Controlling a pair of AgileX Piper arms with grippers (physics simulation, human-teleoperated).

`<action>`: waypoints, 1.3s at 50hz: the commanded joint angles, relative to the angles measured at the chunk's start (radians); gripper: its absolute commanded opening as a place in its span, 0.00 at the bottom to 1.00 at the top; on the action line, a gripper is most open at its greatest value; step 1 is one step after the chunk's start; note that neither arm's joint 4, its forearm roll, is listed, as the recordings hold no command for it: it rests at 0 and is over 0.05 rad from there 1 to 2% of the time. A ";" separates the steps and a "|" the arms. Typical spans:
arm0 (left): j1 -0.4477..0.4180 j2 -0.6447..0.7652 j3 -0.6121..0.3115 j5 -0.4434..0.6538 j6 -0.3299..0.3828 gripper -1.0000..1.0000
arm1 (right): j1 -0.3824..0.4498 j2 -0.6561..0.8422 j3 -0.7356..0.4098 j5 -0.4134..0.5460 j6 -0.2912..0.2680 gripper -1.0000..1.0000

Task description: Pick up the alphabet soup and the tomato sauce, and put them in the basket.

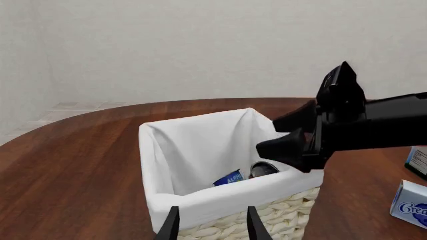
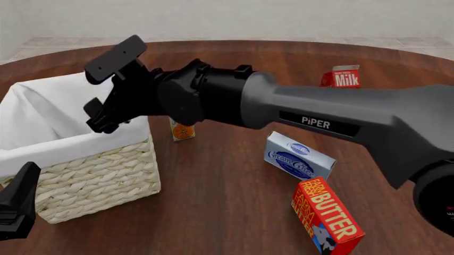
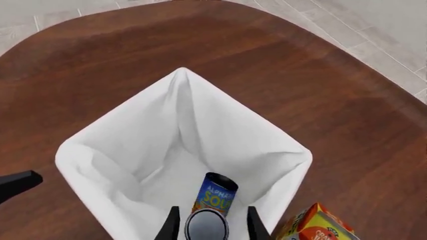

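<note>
Left wrist view: the basket stands on the worktop. Inside it lies the alphabet soup, blue label partly legible, with a dark can top just beside it. The left gripper hangs before the basket's near wall, jaws apart and empty. A "Crea…" carton lies beside the basket.

Front view: the right arm reads "PiPER" and reaches over the basket. Legible cartons beyond the basket: "Milk", "Cream Cheese", "BUTTER". The cans are not visible here.

Right wrist view: the right gripper hangs over the basket; the tomato sauce, dark top upward, sits between its parted jaws; whether they grip it cannot be told. The alphabet soup reads "ALPHA… SOU…".
</note>
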 commanded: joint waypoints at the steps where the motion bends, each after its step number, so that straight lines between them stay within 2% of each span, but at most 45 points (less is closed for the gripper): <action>1: 0.000 0.000 0.000 0.000 0.000 1.00 | -0.001 0.002 -0.010 0.006 0.014 1.00; 65: 0.000 0.000 0.000 0.000 0.000 1.00 | 0.010 -0.138 0.023 0.011 0.017 1.00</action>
